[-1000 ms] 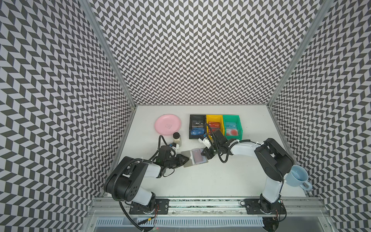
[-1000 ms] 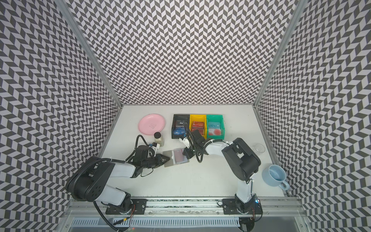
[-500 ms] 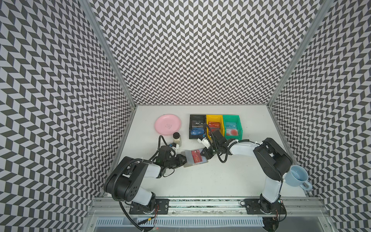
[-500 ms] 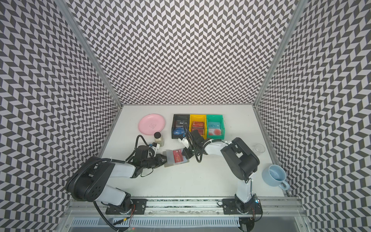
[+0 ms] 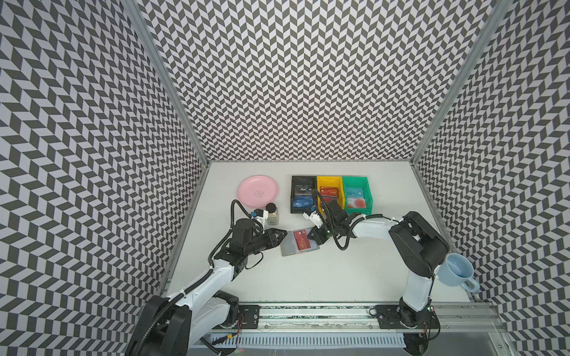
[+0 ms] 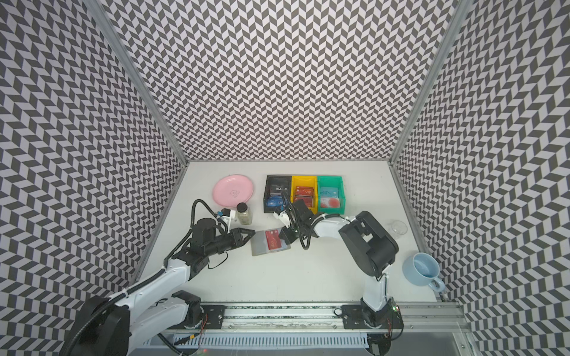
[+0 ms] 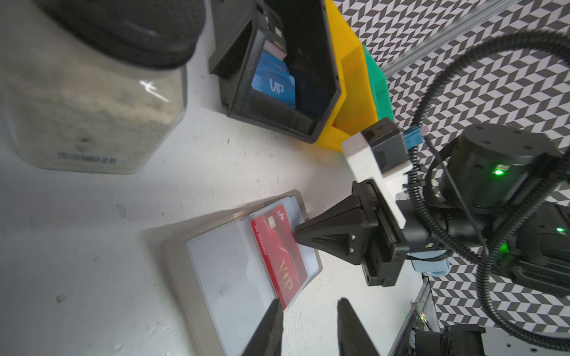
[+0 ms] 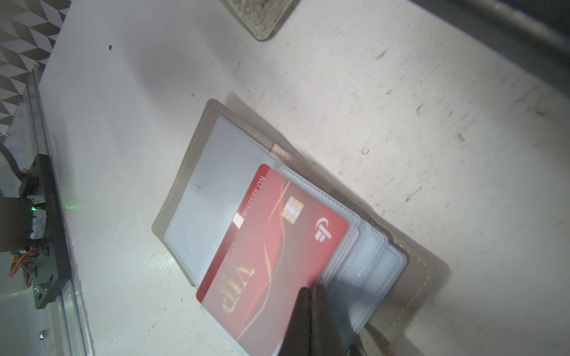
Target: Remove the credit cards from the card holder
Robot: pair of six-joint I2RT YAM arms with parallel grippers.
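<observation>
Far left, the pink plate (image 5: pixel 258 191) sat with a dark-lidded jar (image 5: pixel 272 213) just beside it, both apart from the holder. Your left gripper (image 5: pixel 283 236) lay low over the table (image 5: pixel 308 277), tips at the card holder's left edge. In the left wrist view (image 7: pixel 308 308) its fingers (image 7: pixel 268 326) stood partly apart with bare table between them, gripping nothing, and one tip was just at the red card's corner. The card holder (image 5: pixel 288 246) lay open and flat between your two grippers. The red card (image 5: pixel 301 240), lettered "VIP" in gold, lay across the clear sleeves (image 8: pixel 364 265), one short end near the holder's edge. Your right gripper (image 5: pixel 312 236) had its jaws closed together, tips on the card's long edge by the stacked sleeves. Whether it pinched the card, I could not tell. Behind it stood the black bin (image 5: pixel 303 178), yellow bin (image 5: pixel 329 178) and green bin (image 5: pixel 354 178) in a touching row, each holding cards, with a blue VIP card (image 5: pixel 300 202) in the black one. Far right, the blue mug (image 5: pixel 456 272) sat at the table's edge.
</observation>
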